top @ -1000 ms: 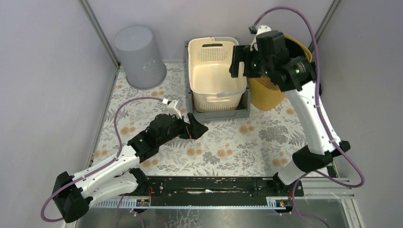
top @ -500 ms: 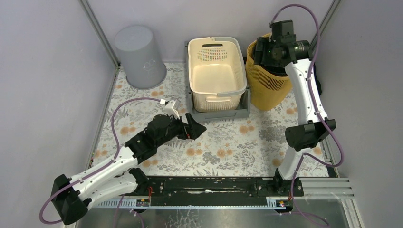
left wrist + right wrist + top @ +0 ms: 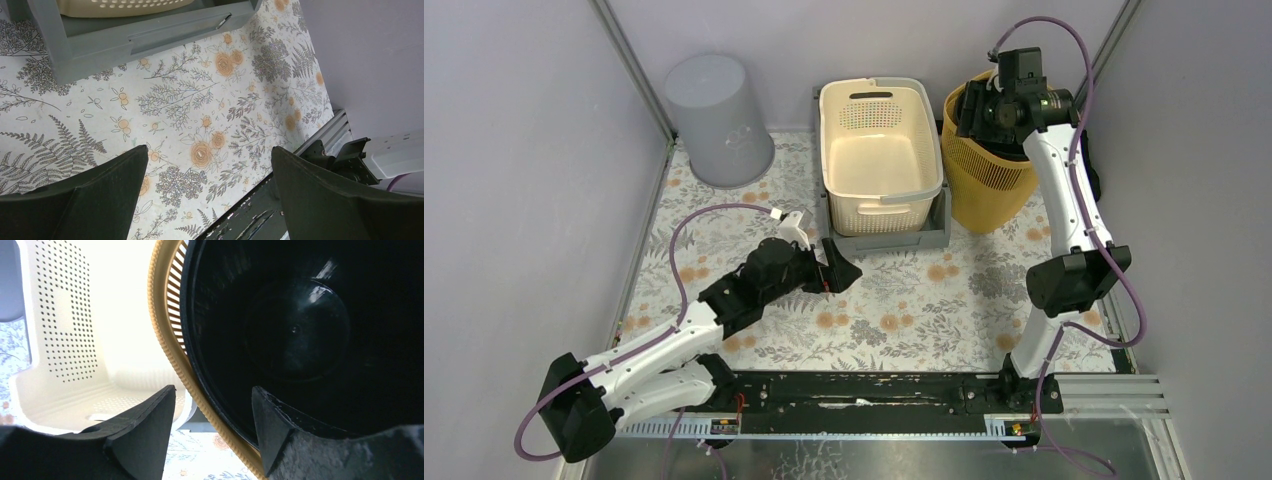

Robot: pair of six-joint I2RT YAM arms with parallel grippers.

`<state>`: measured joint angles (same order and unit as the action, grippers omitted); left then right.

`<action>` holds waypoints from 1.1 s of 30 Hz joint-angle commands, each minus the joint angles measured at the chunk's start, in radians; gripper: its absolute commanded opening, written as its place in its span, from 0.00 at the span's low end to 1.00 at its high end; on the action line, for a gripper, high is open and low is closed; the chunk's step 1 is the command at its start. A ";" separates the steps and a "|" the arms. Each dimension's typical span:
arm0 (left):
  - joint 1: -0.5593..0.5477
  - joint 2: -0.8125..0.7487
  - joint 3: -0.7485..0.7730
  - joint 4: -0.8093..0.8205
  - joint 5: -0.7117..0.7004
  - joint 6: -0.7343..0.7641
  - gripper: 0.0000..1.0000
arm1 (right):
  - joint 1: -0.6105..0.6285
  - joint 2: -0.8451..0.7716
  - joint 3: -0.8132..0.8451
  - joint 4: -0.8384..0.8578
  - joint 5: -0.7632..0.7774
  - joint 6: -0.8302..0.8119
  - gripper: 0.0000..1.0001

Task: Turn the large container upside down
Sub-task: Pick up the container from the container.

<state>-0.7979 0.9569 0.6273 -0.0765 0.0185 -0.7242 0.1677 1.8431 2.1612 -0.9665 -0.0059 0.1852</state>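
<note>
Your right gripper (image 3: 212, 395) sits at the back right, over the near-left rim of the mustard-yellow slatted plastic basket (image 3: 989, 185).
- The basket stands upright, mouth up, just right of the grey tray. A glossy black round bucket (image 3: 295, 330) is nested inside it.
- Jaws are partly apart and straddle the rim: one finger outside the yellow wall, the other inside the black bucket. You cannot tell whether the pads touch it, and nothing is lifted.

Your left gripper (image 3: 210, 150) hangs low over the floral table cover (image 3: 924, 300), just in front of the flat grey plastic tray (image 3: 889, 240). Its jaws are spread wide and hold nothing.

A cream perforated rectangular basket (image 3: 879, 160) sits in the grey tray. A grey round bin (image 3: 716, 120) stands mouth down at the back left.
</note>
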 commanded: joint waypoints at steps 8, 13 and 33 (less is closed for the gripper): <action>-0.007 -0.013 0.041 -0.003 -0.020 0.008 1.00 | -0.030 -0.008 0.008 0.138 -0.062 0.059 0.60; -0.007 -0.010 0.047 -0.006 -0.019 0.008 1.00 | -0.039 0.003 0.018 0.173 -0.082 0.076 0.59; -0.007 -0.016 0.058 -0.023 -0.024 0.011 1.00 | -0.039 0.112 0.024 0.171 0.046 0.024 0.46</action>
<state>-0.7979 0.9524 0.6556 -0.1070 0.0135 -0.7231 0.1345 1.9385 2.1624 -0.7765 -0.0685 0.2424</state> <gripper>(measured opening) 0.998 0.488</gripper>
